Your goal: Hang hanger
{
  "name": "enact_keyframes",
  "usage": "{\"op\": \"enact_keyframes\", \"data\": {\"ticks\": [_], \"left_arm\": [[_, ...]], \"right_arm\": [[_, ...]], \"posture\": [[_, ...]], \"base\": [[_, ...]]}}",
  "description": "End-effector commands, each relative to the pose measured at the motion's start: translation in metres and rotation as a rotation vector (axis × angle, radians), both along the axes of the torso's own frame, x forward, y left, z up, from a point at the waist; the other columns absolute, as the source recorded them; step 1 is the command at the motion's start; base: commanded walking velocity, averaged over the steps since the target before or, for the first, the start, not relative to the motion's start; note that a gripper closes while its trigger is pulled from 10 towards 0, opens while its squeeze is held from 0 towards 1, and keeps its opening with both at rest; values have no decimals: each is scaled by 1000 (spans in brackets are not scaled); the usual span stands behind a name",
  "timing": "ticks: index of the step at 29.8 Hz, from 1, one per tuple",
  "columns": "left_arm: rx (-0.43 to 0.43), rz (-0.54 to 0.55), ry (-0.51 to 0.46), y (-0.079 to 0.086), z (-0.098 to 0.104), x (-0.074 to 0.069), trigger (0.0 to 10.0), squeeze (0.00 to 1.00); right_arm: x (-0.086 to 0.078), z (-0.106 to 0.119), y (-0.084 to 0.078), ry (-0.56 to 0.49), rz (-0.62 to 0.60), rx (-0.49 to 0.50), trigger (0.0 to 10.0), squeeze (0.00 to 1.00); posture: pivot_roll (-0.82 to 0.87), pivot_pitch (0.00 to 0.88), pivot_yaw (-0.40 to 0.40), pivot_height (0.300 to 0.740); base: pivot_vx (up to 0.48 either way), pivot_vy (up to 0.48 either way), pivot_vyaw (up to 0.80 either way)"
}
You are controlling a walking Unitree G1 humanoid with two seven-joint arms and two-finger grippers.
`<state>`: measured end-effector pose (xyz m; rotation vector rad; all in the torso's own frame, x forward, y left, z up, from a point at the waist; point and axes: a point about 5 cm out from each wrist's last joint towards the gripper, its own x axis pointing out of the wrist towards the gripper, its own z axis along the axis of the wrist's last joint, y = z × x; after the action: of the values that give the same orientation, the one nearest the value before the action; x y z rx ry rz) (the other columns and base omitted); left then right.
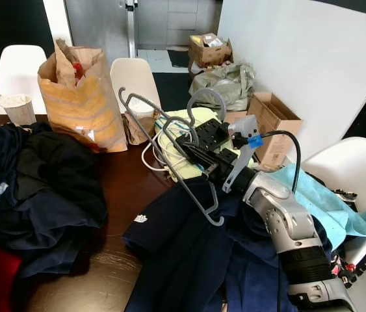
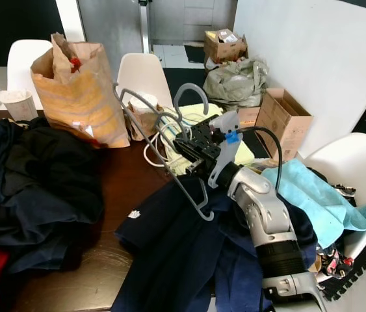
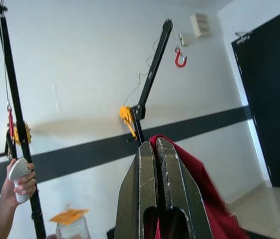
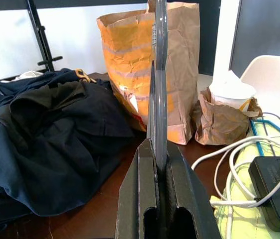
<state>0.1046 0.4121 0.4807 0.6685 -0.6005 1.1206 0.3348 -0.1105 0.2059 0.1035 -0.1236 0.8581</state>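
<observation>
The right gripper [image 1: 192, 151] is clamped on the grey hanger [image 1: 169, 153], held above the dark table [image 1: 127, 185] and navy clothes [image 1: 189, 253], the paper bag [image 1: 82, 94] beyond. Keep the squeeze firm and lift clear of the white cable [image 4: 239, 164] beside it. Left gripper [image 3: 159, 189] pressed together, moving.
</observation>
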Motion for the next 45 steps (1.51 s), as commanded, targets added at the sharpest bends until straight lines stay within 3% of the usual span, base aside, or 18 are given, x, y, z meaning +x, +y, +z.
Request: {"op": "enact_keyframes", "data": {"ticks": [1,10,11,14,16,17,19,20,21,22,24,26,29,30,31,36,40,45], "left_arm": [[-24,-1,23,4,-14,4,0,0],[-132,-50,91,17,-57,24,0,0],[-171,-109,115,15,-75,41,0,0],[-192,-211,146,4,-89,64,0,0],[-192,-211,146,4,-89,64,0,0],[-201,-313,184,-10,-101,82,0,0],[-201,-313,184,-10,-101,82,0,0],[-202,-448,221,-31,-113,102,0,0],[-202,-448,221,-31,-113,102,0,0],[-174,-616,259,-62,-121,122,0,0],[-128,-847,248,-107,-122,139,0,0],[-107,-890,233,-116,-117,141,0,0],[-41,-892,93,-118,-77,130,0,0],[-41,-892,93,-118,-77,130,0,0],[-12,-874,25,-115,-59,122,0,0],[76,-745,-54,-101,-28,101,0,0],[85,-699,-67,-96,-23,96,0,0],[15,-737,5,-105,-49,112,0,0]], "right_arm": [[0,2,0,-14,-2,6,10000,0],[0,2,-4,-17,-8,-5,10000,0],[0,3,-6,-19,-12,-9,10000,0],[1,3,-6,-19,-16,-12,10000,0],[1,3,-6,-19,-16,-12,10000,0],[1,2,-6,-20,-17,-13,10000,0],[1,2,-6,-20,-17,-13,10000,0],[0,2,-5,-21,-16,-14,10000,0],[0,2,-5,-21,-16,-14,10000,0],[0,3,-5,-23,-16,-16,10000,0],[0,4,-5,-27,-18,-17,10000,0],[0,4,-5,-29,-20,-18,10000,0],[1,5,-8,-34,-28,-16,10000,0],[1,5,-8,-34,-28,-16,10000,0],[1,5,-8,-35,-31,-14,10000,0],[1,5,-7,-34,-33,-10,10000,0],[0,4,-7,-33,-33,-9,10000,0],[0,3,-9,-31,-39,-11,10000,0]], "posture": [[72,0,-64,740],[56,0,-65,740],[55,0,-62,740],[55,0,-62,740],[55,0,-62,740],[51,0,-60,740],[51,0,-60,740],[47,0,-62,740],[47,0,-62,740],[43,0,-62,740],[38,0,-62,740],[38,0,-61,740],[40,0,-57,740],[40,0,-57,740],[43,0,-52,740],[43,0,-45,740],[40,0,-43,740],[36,0,-43,740]], "base": [[0,0,0],[0,0,0],[0,0,0],[0,0,0],[0,0,0],[0,0,0],[0,0,0],[0,0,0],[0,0,0],[0,0,0],[0,0,0],[0,0,0],[0,0,0],[0,0,0],[0,0,0],[0,0,0],[0,0,0],[0,0,0]]}}
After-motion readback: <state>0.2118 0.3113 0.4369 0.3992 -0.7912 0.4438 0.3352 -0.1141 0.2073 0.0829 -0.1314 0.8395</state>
